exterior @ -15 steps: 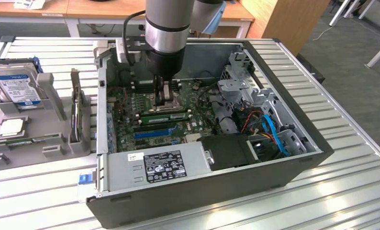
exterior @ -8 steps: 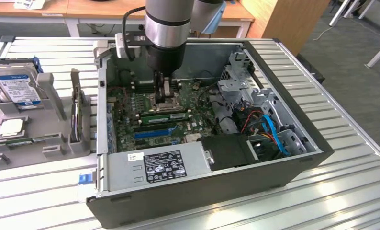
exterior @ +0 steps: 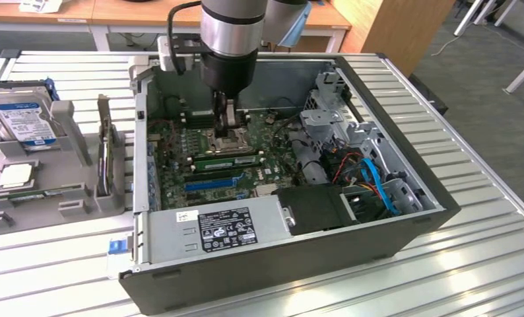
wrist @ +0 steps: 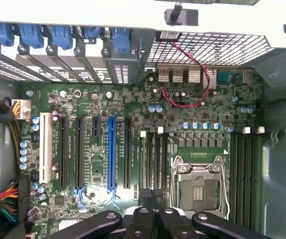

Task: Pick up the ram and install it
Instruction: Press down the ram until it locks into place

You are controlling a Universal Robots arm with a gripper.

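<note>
Apparently a ram (exterior: pixel 229 160) stick stood on edge along the memory slots (wrist: pixel 152 159), just beside the open processor socket (wrist: pixel 201 186), its green face showing in the exterior view; the end effector (exterior: pixel 227 125) hung directly over that line of slots with its fingers together, and they were empty and clear above the stick's top edge.

The ram to be installed was still in the grey tray, with seating yet to come; done well, it would call for a push straight down along the slot's line, with the load shared evenly between both ends so that neither corner rode up, and with the stick kept upright; a tilted push would risk bending the board, and the socket's bare contacts lay close enough to punish any sideways slip.

Around this lay the motherboard (wrist: pixel 133 109), set flat in the opened computer case (exterior: pixel 332 257); a blue expansion slot (wrist: pixel 112 154) ran parallel to the memory slots, and the power supply (exterior: pixel 218 228) sat at the case's near edge.

The case rested on a desk (exterior: pixel 473 264) of ribbed metal slats; on the exterior view's left a grey tray (exterior: pixel 33 198) carried a hard drive (exterior: pixel 20 119); beyond were wooden tables (exterior: pixel 138 13) and a grey floor (exterior: pixel 491 99).
</note>
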